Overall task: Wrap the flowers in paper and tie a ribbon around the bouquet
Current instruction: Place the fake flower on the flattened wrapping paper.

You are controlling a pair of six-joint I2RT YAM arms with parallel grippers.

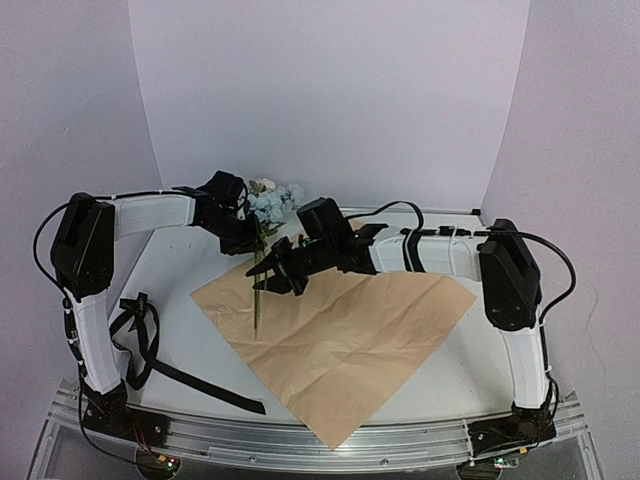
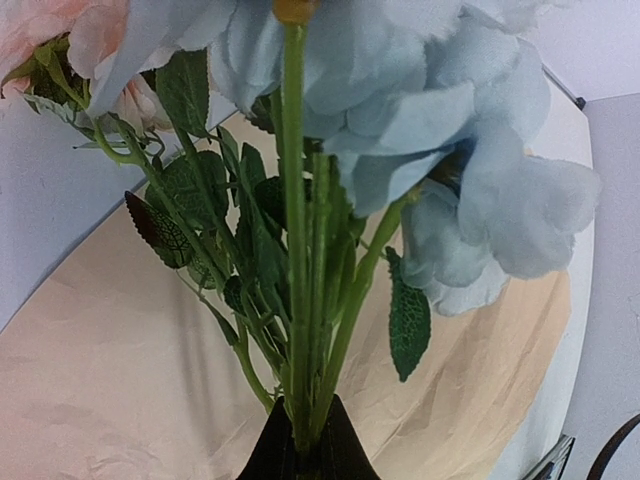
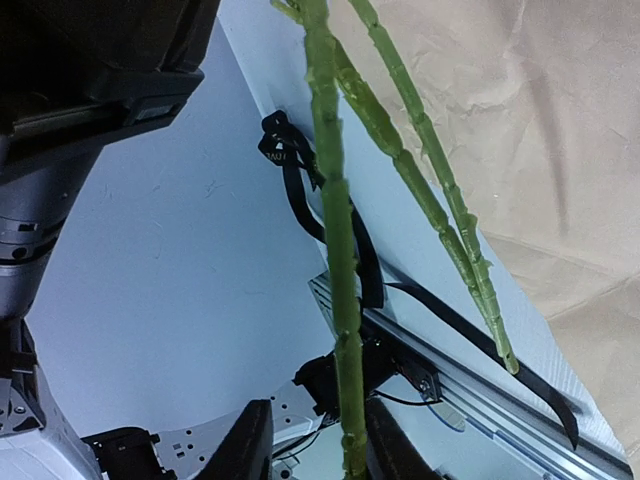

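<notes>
Left end effector [image 2: 305,445] pinching flowers [image 2: 400,150] | right end effector [image 3: 315,440] straddling stem, part-closed

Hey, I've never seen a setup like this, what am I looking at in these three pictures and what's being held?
Two white-and-black robot arms are bolted at the near edge of a white table. The wide picture comes from a fixed camera above and behind them; the other two come from cameras on each wrist. On the table lie a large creased tan paper sheet and a long black fabric ribbon. The left gripper is shut on the green stems of a small bunch of artificial pale blue and peach flowers, holding it above the paper. The right gripper has its fingers either side of one stem lower down; whether it grips is unclear.
</notes>
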